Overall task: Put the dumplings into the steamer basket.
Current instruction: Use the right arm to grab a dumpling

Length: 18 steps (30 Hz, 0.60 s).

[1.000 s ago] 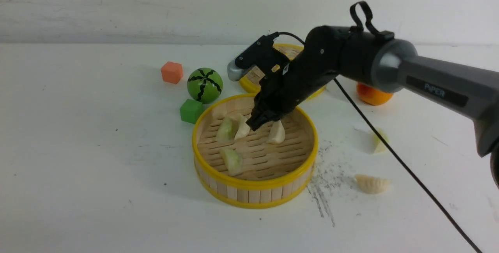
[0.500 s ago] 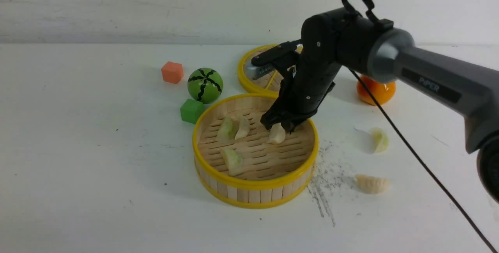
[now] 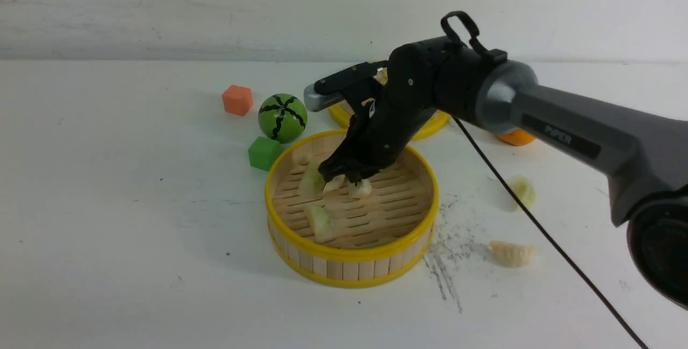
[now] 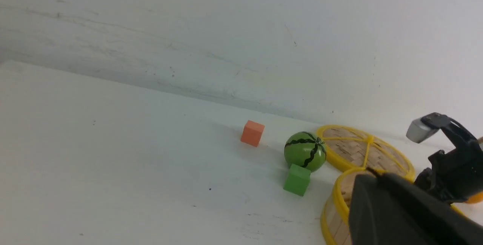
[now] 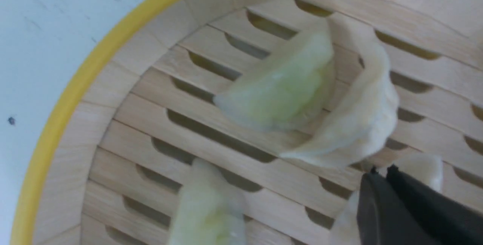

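White tabletop [image 3: 107,241], white wall [image 3: 215,5] behind. Your wide round bamboo steamer basket with yellow rims [image 3: 349,255] sits right under the right gripper [image 3: 350,176], which reaches down inside it.

Four small pleated crescent dumplings lie on its slatted floor:
- First cream dumpling [image 3: 361,189]: at the fingertips.
- Second cream dumpling [image 3: 334,183] and first pale green dumpling [image 3: 312,179]: just left of the gripper, touching each other.
- Second pale green dumpling [image 3: 321,222]: on the robot's side of the gripper, apart from it.

In the right wrist view the black fingers [image 5: 377,214] are drawn together to a thin seam. Cream dumpling shows on either side of the tips; you can't tell if they pinch it.

Two more are out on the table, well to the gripper's right: third pale green dumpling [image 3: 524,192] and third cream dumpling [image 3: 512,254]. A black cable [image 3: 537,225] crosses between them.

Left of the gripper, just beside the basket, is a green cube [image 3: 263,152]. Past it are a striped green watermelon ball [image 3: 282,118] and an orange cube [image 3: 237,99]. Behind the gripper is a flat woven disc with yellow rim [image 3: 432,123], with a round orange fruit [image 3: 516,137] to its right.

The left gripper [image 4: 371,188] shows only as a dark blurred shape in the left wrist view, and it is closed.
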### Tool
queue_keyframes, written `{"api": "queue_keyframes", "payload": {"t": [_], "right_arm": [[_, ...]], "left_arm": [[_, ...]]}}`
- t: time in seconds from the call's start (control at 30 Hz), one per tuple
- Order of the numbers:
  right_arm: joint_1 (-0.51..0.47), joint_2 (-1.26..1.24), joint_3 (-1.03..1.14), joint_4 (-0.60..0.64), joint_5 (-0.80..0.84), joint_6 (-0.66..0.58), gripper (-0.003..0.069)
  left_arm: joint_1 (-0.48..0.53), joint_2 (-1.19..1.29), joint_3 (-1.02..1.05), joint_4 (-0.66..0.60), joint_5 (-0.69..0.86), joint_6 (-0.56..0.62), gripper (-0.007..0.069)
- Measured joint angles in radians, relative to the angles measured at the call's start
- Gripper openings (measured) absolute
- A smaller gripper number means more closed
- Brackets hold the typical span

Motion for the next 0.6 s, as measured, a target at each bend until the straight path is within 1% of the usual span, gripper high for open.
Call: {"api": "queue_keyframes", "payload": {"t": [0.13,0.3,0.37,0.43,0.5,0.6], "right_arm": [[0.002,0.005,0.0,-0.011,-0.006,0.001,0.0038],[0.001,-0.028,0.0,-0.068,0.003,0.008,0.0051],[-0.002,-0.06,0.0,-0.095,0.006,0.031,0.0066],[-0.016,-0.1,0.0,-0.107,0.012,0.057,0.0093],[-0.053,-0.147,0.0,-0.112,0.038,0.06,0.0136],[-0.135,-0.193,-0.001,-0.112,0.109,0.052,0.0223]], "left_arm": [[0.0,0.035,0.0,0.0,0.0,0.003,-0.0013],[0.0,0.052,0.0,0.0,0.0,0.004,-0.0013],[0.0,0.052,0.0,0.0,0.0,0.004,-0.0013],[0.0,0.052,0.0,0.0,0.0,0.004,-0.0013],[0.0,0.052,0.0,0.0,0.0,0.004,-0.0013],[0.0,0.052,0.0,0.0,0.001,0.004,-0.0013]]}}
